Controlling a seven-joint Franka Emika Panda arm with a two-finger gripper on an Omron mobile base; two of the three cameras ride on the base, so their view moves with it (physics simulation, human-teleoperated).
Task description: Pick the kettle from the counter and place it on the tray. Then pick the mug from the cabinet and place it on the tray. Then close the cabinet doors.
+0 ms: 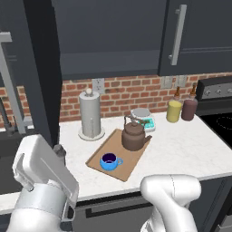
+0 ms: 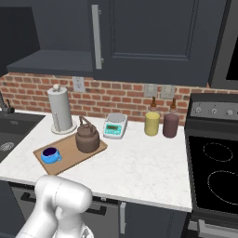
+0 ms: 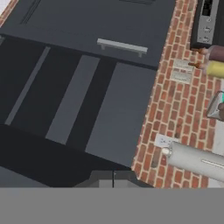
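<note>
The tool (image 3: 113, 179) is pinched fully together, its two dark tips meeting with nothing between them. It points at the open cabinet (image 3: 83, 109), whose dark interior with its plain shelf lies straight ahead of it. Beyond the opening, further along the tool's line of sight, one of the cabinet doors (image 3: 109, 26) stands shut, its silver bar handle (image 3: 121, 46) lying crosswise in the rolled hand view. In the left base view the open cabinet (image 1: 108, 41) sits above the tabletop, and another dark door panel (image 1: 43, 72) stands swung out at the near left, edge-on to the camera, close to the white arm.

Well below the tool and off to its side, the tray (image 1: 118, 156) lies flat on the white tabletop (image 1: 181, 149). The kettle (image 1: 134, 134) stands upright on the far part of the tray, its arched handle up. The mug (image 1: 109, 161) sits on the near part of the same tray, apart from the kettle, its dark inside facing up.

Just behind the tray a grey paper-towel holder (image 1: 89, 114) stands against the brick wall (image 1: 127, 95), and a small kitchen scale (image 2: 115, 125) sits behind the kettle. Further along the wall a yellow bottle (image 2: 152, 122) and a dark-red bottle (image 2: 170, 123) stand side by side, next to the black stove (image 2: 214, 162).
</note>
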